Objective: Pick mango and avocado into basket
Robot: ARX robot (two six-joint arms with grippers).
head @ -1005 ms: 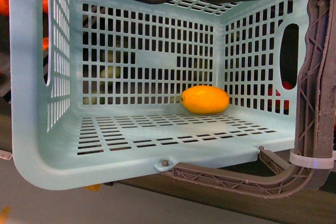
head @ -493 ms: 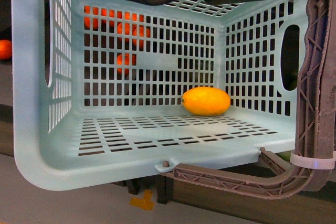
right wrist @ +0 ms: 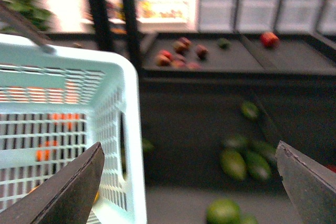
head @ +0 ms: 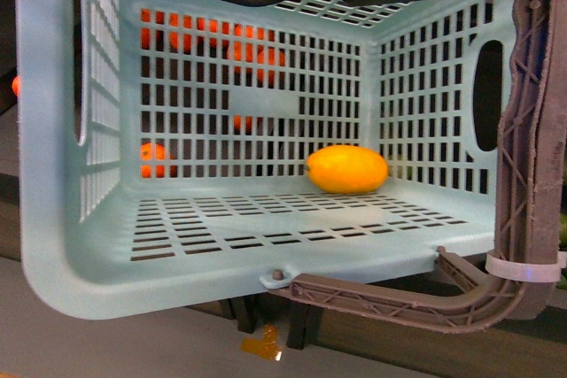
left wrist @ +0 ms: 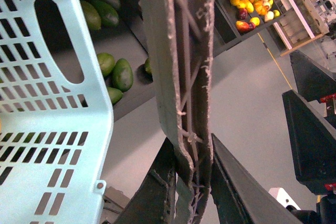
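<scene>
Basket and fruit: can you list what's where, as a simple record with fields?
Basket: light teal, held by its handle
Mango: lying on the basket floor, near the back right corner
Avocados: none in the basket; several on the dark shelf
Left fingers: shut on the handle
Right fingers: open, holding nothing

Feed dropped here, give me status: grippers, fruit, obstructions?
Left gripper shut on basket handle. Right gripper open, empty. Mango in basket; avocados on shelf outside. No obstruction seen.

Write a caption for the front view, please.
The mango lies on the floor of the basket, near its far right corner; orange fruit shows behind the lattice.
</scene>
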